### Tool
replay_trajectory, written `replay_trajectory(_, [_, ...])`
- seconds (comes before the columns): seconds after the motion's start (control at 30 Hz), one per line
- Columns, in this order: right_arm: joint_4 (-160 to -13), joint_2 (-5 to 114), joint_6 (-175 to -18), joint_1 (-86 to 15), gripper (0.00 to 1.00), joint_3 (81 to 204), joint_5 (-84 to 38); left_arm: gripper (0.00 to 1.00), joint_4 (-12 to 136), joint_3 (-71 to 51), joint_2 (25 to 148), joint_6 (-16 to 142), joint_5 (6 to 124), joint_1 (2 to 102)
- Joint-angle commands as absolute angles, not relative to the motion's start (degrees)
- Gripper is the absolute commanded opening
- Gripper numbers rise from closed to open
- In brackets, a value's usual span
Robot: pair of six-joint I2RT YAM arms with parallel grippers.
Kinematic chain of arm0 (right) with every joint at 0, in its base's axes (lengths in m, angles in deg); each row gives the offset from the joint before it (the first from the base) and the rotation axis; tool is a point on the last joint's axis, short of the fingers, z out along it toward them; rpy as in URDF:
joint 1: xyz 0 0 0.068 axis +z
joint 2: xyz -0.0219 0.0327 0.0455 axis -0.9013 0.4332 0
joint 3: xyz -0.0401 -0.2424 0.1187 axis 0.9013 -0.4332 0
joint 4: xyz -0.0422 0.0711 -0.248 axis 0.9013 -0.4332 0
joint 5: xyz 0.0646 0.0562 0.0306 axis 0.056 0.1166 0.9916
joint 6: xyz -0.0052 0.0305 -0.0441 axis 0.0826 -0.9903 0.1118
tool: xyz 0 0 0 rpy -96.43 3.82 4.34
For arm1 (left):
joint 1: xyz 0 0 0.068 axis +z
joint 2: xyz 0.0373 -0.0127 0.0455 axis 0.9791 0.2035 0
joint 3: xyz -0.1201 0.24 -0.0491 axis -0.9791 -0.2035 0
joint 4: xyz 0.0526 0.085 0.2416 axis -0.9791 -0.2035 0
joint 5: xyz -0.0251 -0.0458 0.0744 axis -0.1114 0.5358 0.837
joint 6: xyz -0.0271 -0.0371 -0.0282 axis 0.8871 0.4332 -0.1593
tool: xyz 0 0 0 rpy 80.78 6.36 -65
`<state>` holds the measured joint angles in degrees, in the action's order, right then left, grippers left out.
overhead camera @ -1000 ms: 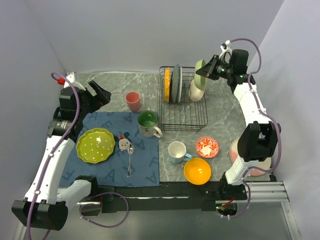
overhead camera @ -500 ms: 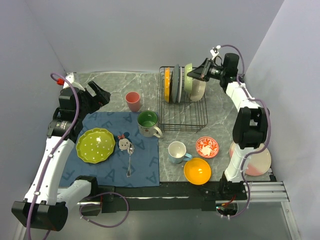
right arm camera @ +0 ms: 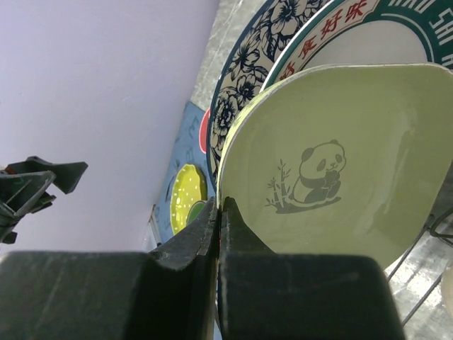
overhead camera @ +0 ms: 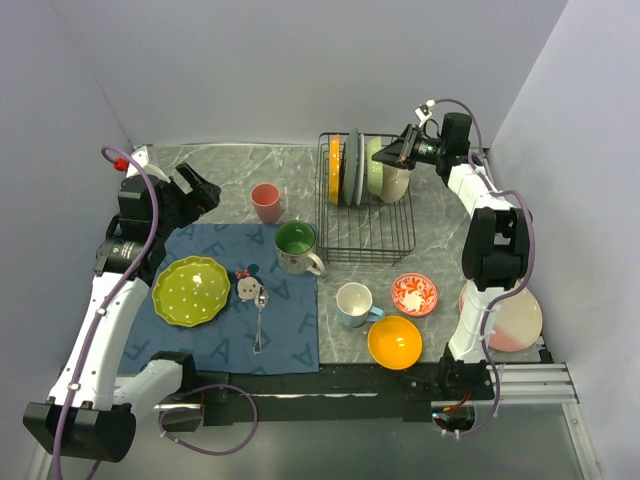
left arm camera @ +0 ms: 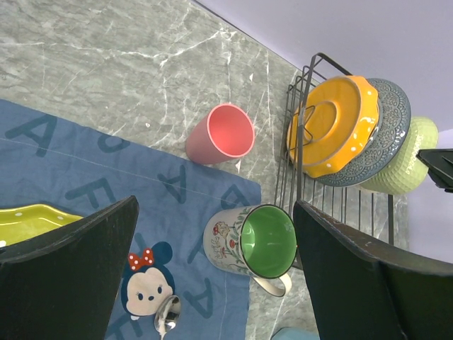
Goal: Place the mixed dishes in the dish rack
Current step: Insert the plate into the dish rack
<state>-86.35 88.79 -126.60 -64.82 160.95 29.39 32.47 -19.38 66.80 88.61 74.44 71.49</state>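
Presently the right gripper point(overhead camera: 393, 152) is pressed together on the rim of the green bowl point(overhead camera: 374, 166), pinching it at the back of the rack point(overhead camera: 366, 228). The bowl stands on edge among the dividers, just beside a white plate and then the grey plate point(overhead camera: 351, 168), which in turn stands against the orange plate point(overhead camera: 334, 170). A cream bowl point(overhead camera: 398, 181) sits just to the bowl's right, under the gripper. In the right wrist view a panda print shows on the bowl's inner face. Whether the bowl's lower edge rests on the wires I cannot tell.

The left gripper point(overhead camera: 200, 190) is spread wide and holds nothing; it hangs over the back left of the bench point(overhead camera: 230, 165), near the far corner of the blue mat point(overhead camera: 290, 335).

Outside the rack, the pink cup point(overhead camera: 265, 202) stands on bare bench just left of it. A floral mug point(overhead camera: 296, 246) with a green inside sits at the mat's right edge, just beside the rack's near left corner. The lime plate point(overhead camera: 191, 290) lies on the mat, with a spoon point(overhead camera: 260, 315) to its right. In front of the rack are a pale mug point(overhead camera: 353, 303), a red dish point(overhead camera: 414, 294) and an orange bowl point(overhead camera: 394, 341). A pink plate point(overhead camera: 518, 325) lies at the far right, partly hidden by the right arm.
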Motion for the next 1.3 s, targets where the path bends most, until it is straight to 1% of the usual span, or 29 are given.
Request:
replay_trajectory(0.0, [-88.9, 90.1, -122.7, -64.7, 0.00, 163.0, 27.2, 0.97, 33.2, -18.2, 65.5, 88.3, 75.0, 71.7])
replay_trajectory(0.1, [-89.6, 90.1, -122.0, -65.0, 0.04, 162.3, 25.9, 0.97, 33.2, -18.2, 65.5, 88.3, 75.1, 71.8])
replay_trajectory(0.17, [-89.5, 90.3, -122.2, -65.6, 0.09, 161.9, 25.7, 0.97, 33.2, -18.2, 65.6, 88.3, 75.1, 71.7])
replay_trajectory(0.3, [-89.7, 90.5, -122.0, -66.1, 0.22, 161.4, 24.6, 0.96, 33.3, -18.4, 65.6, 88.4, 75.0, 71.8])
replay_trajectory(0.37, [-90.3, 90.5, -122.1, -66.4, 0.26, 161.5, 24.2, 0.97, 33.4, -18.4, 65.6, 88.4, 74.9, 71.8])
replay_trajectory(0.53, [-91.6, 90.5, -122.4, -66.9, 0.30, 161.7, 21.1, 0.97, 33.3, -18.4, 65.5, 88.4, 74.8, 71.8])
replay_trajectory(0.97, [-93.4, 92.7, -124.1, -67.7, 0.49, 164.1, 18.1, 0.97, 33.1, -18.6, 65.3, 88.4, 75.3, 71.8])
replay_trajectory(1.27, [-91.8, 92.6, -126.9, -67.8, 0.50, 165.1, 17.2, 0.97, 33.1, -18.6, 65.4, 88.3, 75.2, 71.8])
